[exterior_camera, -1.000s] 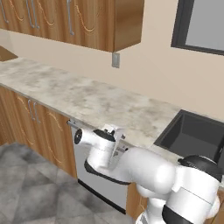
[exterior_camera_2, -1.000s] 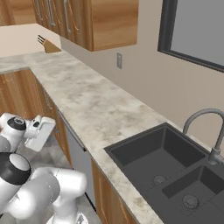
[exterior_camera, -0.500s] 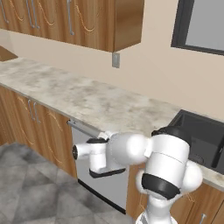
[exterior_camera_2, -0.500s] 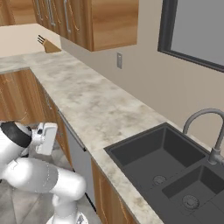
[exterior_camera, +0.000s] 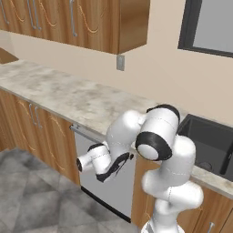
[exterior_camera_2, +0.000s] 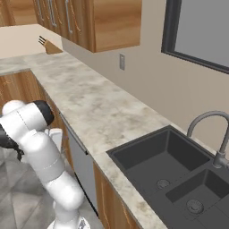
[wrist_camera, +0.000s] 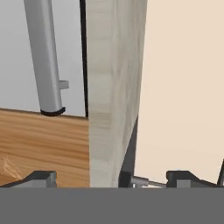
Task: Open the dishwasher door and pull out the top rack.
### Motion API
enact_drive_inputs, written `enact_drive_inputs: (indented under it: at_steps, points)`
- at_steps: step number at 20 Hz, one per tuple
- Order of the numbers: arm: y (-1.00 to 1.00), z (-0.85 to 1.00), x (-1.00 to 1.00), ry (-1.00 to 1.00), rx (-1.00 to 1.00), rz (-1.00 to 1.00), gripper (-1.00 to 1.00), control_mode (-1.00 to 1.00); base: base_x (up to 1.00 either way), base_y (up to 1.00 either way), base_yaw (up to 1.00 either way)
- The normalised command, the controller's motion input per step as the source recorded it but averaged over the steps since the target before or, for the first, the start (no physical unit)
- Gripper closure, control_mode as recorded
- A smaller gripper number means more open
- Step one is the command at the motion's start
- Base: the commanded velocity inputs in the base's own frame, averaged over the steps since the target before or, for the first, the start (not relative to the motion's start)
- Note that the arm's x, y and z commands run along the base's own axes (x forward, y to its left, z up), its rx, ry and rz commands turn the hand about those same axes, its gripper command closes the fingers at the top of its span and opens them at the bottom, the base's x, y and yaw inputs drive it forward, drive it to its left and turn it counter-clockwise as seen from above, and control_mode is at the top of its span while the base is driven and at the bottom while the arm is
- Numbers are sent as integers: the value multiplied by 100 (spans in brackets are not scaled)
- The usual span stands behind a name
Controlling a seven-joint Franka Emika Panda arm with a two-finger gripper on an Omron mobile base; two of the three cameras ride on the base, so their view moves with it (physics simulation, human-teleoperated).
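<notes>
The dishwasher door (exterior_camera: 107,186) is a flat grey panel under the counter, and it stands shut. Its silver bar handle (exterior_camera: 84,132) runs along the top, below the black strip (wrist_camera: 82,57). My gripper (exterior_camera: 119,163) hangs higher than the handle, about level with the countertop edge. In the hand view the fingertips (wrist_camera: 41,177) stand wide apart with nothing between them, so my gripper (wrist_camera: 111,177) is open. One end of the handle (wrist_camera: 46,61) lies ahead, off to the side of one fingertip. The top rack is hidden behind the door (exterior_camera_2: 82,163).
Wooden cabinet doors (exterior_camera: 41,132) flank the dishwasher. The stone countertop (exterior_camera: 68,95) overhangs it, with its edge (wrist_camera: 113,87) close ahead of the hand. A dark double sink (exterior_camera_2: 170,165) with a faucet (exterior_camera_2: 214,129) lies to the right. The tiled floor (exterior_camera: 32,200) in front is open.
The arm has folded, with its elbow raised higher. The hand has dropped lower in front of the dishwasher door and turned. The door has stayed shut.
</notes>
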Motion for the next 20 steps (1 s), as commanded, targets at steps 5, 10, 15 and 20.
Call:
enact_drive_inputs:
  at_steps: [5, 10, 15, 20]
  points:
    - [43, -53, 44, -8, -14, -8, -100, -100, 0, 0, 0]
    - [54, -67, 49, -7, -19, -6, -100, -100, 0, 0, 0]
    - [46, -62, 66, -3, -17, -5, -100, -100, 0, 0, 0]
    - [15, -17, 84, -4, -8, -10, -100, -100, 0, 0, 0]
